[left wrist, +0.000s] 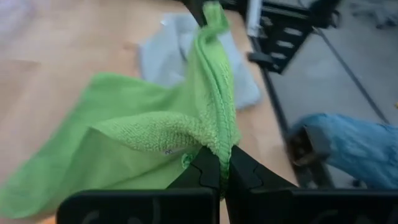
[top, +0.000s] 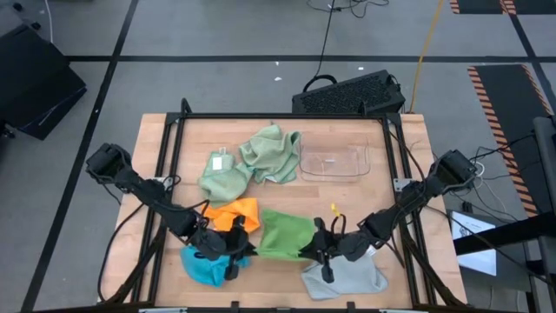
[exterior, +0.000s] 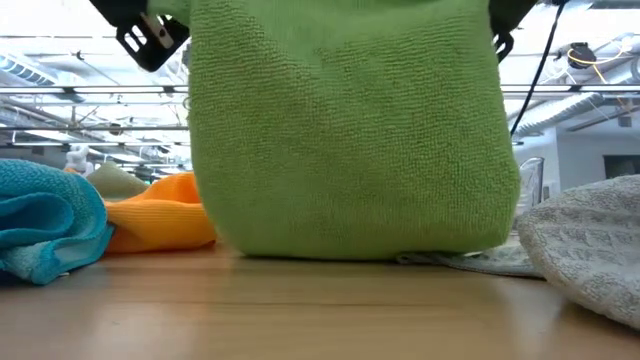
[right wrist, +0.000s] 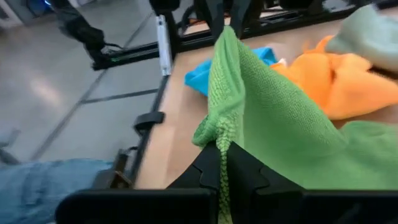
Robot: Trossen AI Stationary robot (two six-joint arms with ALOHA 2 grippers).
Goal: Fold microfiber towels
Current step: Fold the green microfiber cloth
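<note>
L gripper [top: 233, 249] clamped on one corner of bright green towel [top: 287, 235], nr front edge of desk [top: 347, 196], beside blue towel [top: 204, 266] and orange towel [top: 234, 214]. Green towel stretched left-right along front edge, top edge lifted, rest draping to desk. R gripper [top: 323, 248] pinched on its other corner, over grey towel [top: 346, 278].

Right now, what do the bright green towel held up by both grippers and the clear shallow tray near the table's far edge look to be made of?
Bright green towel: soft looped microfibre, matte; the low view shows a fine nubbly pile and a stitched hem. It is pinched by the left gripper and the right gripper.
Clear shallow tray: probably thin rigid plastic, glossy; the wood shows through it and its rim catches light.
</note>
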